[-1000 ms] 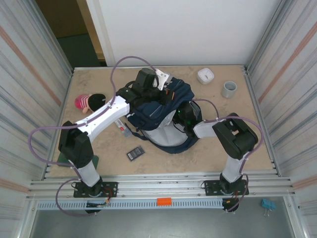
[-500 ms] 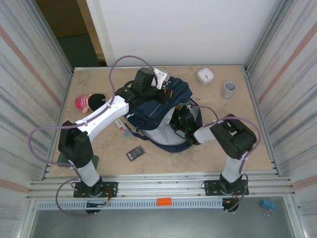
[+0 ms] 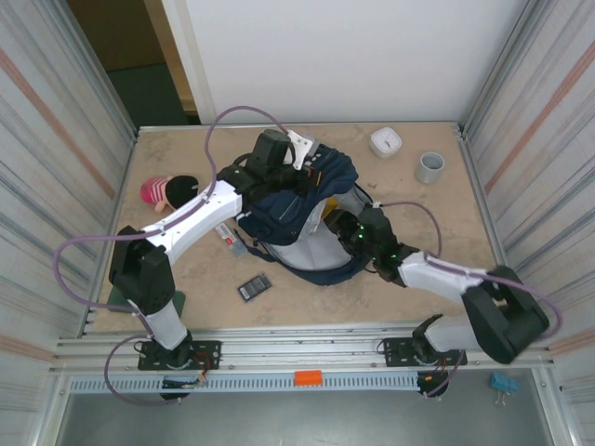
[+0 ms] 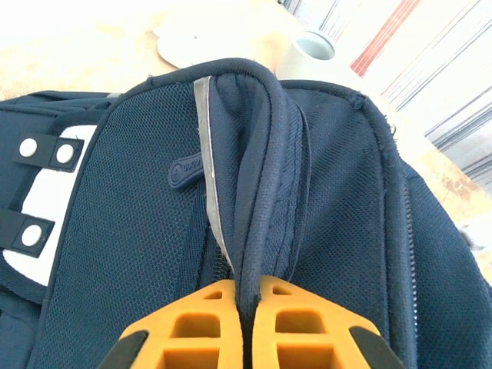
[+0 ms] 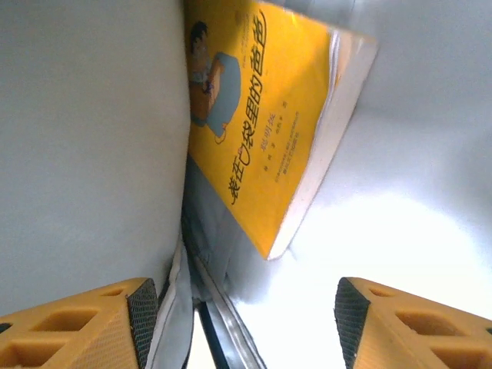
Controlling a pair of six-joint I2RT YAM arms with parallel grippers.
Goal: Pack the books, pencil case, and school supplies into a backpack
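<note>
plainly, the left gripper point(image 4: 244, 307) is clamped on a raised fold of the backpack point(image 4: 115, 231), with the navy edge pinched tight and drawn upward. the right gripper point(image 5: 242, 315) is held apart with nothing between its jaws, and is seen pushed into the backpack's pale-lined opening. just ahead of it, the yellow book point(image 5: 261, 115) is seen inside the backpack, leaning tilted against the lining, its dark print facing the camera. out on the desk point(image 3: 418, 279), to the left of the right gripper, a clear-white packet point(image 3: 226, 235) is laid just beside the backpack. a black rectangle point(image 3: 254, 288) is set nearer the arm bases. beyond the right gripper, a white round device point(image 3: 385, 141) and a grey cup point(image 3: 429, 167) are placed well apart from the backpack.
</note>
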